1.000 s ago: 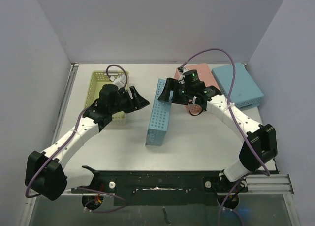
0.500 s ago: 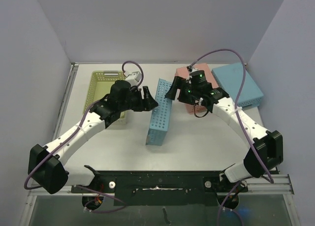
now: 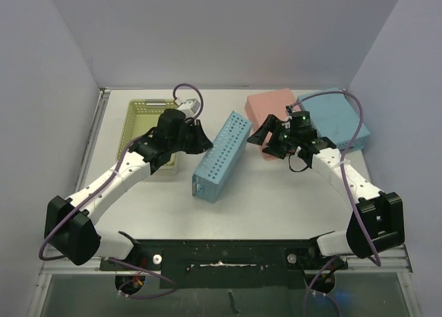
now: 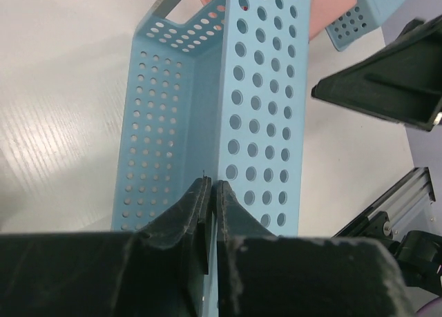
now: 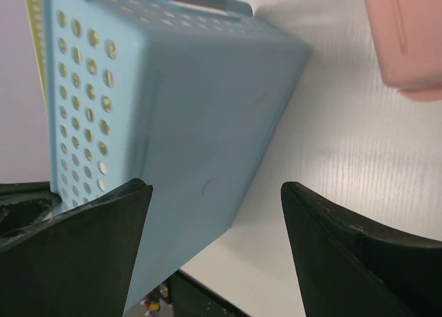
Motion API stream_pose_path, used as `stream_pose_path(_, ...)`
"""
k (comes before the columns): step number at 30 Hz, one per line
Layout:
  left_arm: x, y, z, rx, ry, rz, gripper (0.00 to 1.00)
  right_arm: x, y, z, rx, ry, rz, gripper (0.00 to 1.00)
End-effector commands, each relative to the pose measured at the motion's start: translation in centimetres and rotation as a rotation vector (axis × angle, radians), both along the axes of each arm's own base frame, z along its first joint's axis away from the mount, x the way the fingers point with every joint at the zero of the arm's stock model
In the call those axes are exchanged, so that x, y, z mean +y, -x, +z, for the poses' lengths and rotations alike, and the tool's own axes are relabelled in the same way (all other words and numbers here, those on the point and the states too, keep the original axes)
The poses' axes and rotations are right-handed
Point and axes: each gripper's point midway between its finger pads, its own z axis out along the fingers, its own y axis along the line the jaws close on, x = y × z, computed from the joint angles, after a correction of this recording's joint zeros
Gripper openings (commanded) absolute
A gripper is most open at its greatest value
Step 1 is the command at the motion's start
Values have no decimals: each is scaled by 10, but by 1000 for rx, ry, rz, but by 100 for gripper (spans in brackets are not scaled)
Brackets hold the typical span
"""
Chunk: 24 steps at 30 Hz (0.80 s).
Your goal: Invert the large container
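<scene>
Since the earlier frames, the large blue perforated basket (image 3: 221, 157) has been tilted further over, and the right gripper (image 3: 266, 139) has been drawn back from it. The basket is shown on its side at the middle of the table (image 3: 276, 199), between a yellow-green basket (image 3: 145, 120) and a pink container (image 3: 276, 106). Its upper long wall is pinched by the clenched left gripper (image 4: 210, 206). The right gripper is spread wide, facing the solid base and clear of it.

Four containers are on the tabletop (image 3: 276, 193): two blue (the middle blue container (image 3: 221, 158) and the far-right blue container (image 3: 345, 123)), one pink container (image 3: 273, 106), and one yellow-green basket (image 3: 141, 120) far left. Two hands: left hand (image 3: 205, 143), right hand (image 3: 264, 143).
</scene>
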Motion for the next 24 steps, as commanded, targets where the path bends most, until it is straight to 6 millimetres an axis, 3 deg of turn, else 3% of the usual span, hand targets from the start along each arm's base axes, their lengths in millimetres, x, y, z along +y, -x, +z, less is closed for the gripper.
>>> stream_pose_path(1, 19, -11, 14, -34, 10, 58, 0, 25, 1, 26, -58, -210, 66, 78)
stream_pose_path(9, 60, -23, 8, 53, 225, 146, 0, 8, -4, 18, -41, -129, 29, 78)
stream_pose_path(14, 82, -31, -6, 73, 114, 210, 0, 1, -4, 16, -42, -110, 12, 78)
stream_pose_path(18, 85, -33, -15, 80, 32, 199, 0, -4, -5, 15, -42, -99, 2, 78)
stream_pose_path(24, 112, -33, -52, 146, -206, 299, 0, -15, -8, 17, -50, -88, -20, 78)
